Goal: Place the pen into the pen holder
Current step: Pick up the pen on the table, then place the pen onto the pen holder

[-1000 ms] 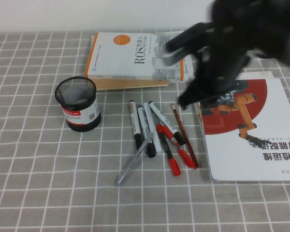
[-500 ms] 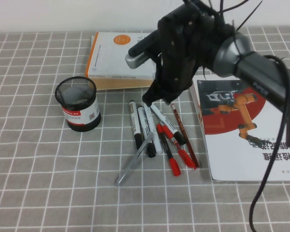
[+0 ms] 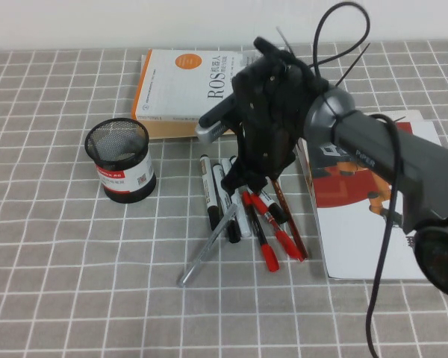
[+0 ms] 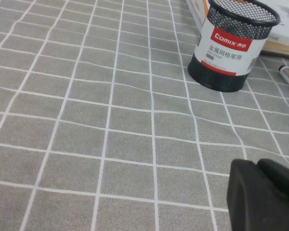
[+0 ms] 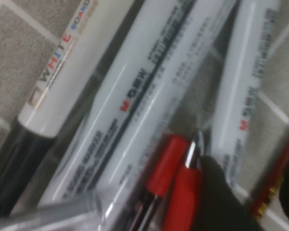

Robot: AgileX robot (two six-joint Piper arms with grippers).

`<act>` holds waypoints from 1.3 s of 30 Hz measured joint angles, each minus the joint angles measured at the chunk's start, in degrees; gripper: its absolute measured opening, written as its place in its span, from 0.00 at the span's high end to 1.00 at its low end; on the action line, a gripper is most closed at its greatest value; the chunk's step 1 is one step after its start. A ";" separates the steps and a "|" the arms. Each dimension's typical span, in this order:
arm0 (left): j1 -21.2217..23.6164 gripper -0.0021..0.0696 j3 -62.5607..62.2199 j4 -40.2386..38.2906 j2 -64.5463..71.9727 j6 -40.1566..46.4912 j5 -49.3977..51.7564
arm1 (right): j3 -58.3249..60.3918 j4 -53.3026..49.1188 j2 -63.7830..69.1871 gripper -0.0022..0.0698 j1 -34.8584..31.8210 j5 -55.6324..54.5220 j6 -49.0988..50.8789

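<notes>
Right gripper [image 3: 248, 173] sits low over the pen [image 3: 240, 200], hiding its top; finger spread unclear. Pen holder [image 3: 120, 161] stands well left. Left gripper [image 4: 265, 197], cut off, hovers apart from it. Close-up shows pen lettering [image 5: 149, 101].

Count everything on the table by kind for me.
White-barrel markers: 4
Red pens: 2
Dark red pencil: 1
Silver pen: 1
Mesh pen holder: 1
Books: at least 3
Total: at least 12
Right end effector hangs over the pens; left end effector is raised over bare cloth, apart from the holder.
</notes>
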 joint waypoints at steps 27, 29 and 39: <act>0.00 0.98 0.00 -0.06 0.00 0.00 0.00 | -4.20 3.74 1.48 0.84 -0.11 -1.66 7.20; 0.00 0.98 0.00 -0.06 0.00 0.00 0.00 | -4.20 4.68 -0.02 0.84 -0.11 -1.89 7.29; 0.00 0.98 0.00 -0.30 0.00 0.00 0.00 | -1.85 8.31 -9.45 0.84 0.01 -7.77 7.42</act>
